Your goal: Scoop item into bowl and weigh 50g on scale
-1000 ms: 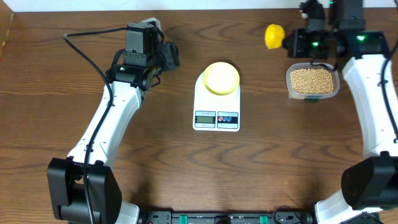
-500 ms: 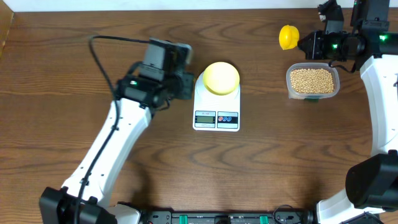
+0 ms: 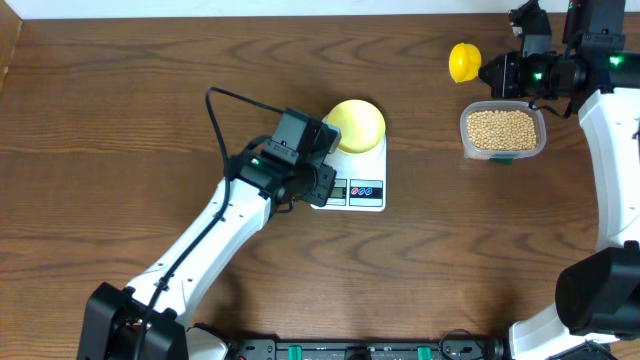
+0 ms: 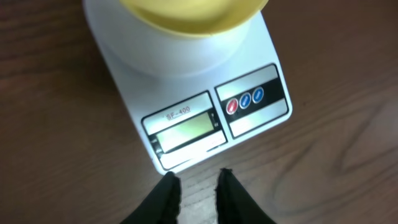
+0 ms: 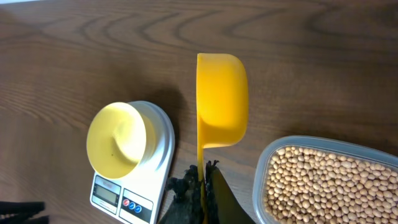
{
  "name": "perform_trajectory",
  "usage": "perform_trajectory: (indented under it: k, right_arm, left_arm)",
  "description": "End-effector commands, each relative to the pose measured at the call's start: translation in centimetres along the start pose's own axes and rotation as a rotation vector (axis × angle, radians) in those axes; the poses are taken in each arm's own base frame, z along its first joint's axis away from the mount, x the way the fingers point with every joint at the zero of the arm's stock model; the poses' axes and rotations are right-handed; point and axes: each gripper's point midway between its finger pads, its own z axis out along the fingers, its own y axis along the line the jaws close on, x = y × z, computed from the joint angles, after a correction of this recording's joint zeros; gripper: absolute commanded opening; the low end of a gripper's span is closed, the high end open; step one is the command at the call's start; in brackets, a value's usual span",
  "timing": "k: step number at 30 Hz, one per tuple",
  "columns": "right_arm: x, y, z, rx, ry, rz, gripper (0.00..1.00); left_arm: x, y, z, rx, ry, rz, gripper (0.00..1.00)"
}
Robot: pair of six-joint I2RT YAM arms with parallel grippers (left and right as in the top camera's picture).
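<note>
The beans (image 3: 502, 128) had not reached the bowl; all lay in the clear plastic tub (image 3: 466, 140) at the right of the table (image 3: 120, 120). Nearest us, the change was in the left arm. Over the last second it had swung from the table's left side across to the front of the scale (image 4: 186, 81), and the left gripper (image 4: 197, 180) had drawn in from wide to a narrow slit. Its fingertips now stood slightly apart over bare wood, just short of the scale's front edge, with nothing between them.

We judged this to be a finger lining up on the display (image 4: 183, 129) or the round buttons (image 4: 245, 100), to wake or zero the scale before any weighing. We could not read the display.

Beyond that, the pale-yellow bowl (image 3: 356, 125) sat empty on the scale's platform. From overhead the left wrist overlapped the bowl's left edge, so we thought it might crowd a pour until it cleared away.

Farther right lay the tub, well apart from the scale across open table. Farthest back, the right gripper (image 5: 202, 180) was clamped on the handle of the yellow scoop (image 5: 221, 93). The scoop hung empty behind the tub, having shifted a little rightward and then held.
</note>
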Motion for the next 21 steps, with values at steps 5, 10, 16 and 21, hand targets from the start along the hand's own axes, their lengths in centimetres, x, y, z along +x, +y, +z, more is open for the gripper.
perform_trajectory:
  k: [5,10,16,21]
  right_arm:
    - [-0.5,0.1,-0.6,0.006,-0.018,-0.02,0.01]
    - [-0.6,0.1,-0.6,0.006,-0.019,-0.02,0.01]
    - [-0.5,0.0,-0.6,0.009,-0.019,-0.02,0.01]
    - [-0.5,-0.3,-0.6,0.028,-0.017,-0.02,0.01]
  left_arm:
    - [0.1,-0.5,2.3,-0.032,-0.02,0.052,0.1]
    - [0.0,-1.3,4.8,-0.024,-0.007,0.115,0.08]
    - [0.6,-2.7,6.6,-0.006,0.017,0.217,0.08]
    - [0.5,-3.3,6.8,0.002,0.008,0.255,0.08]
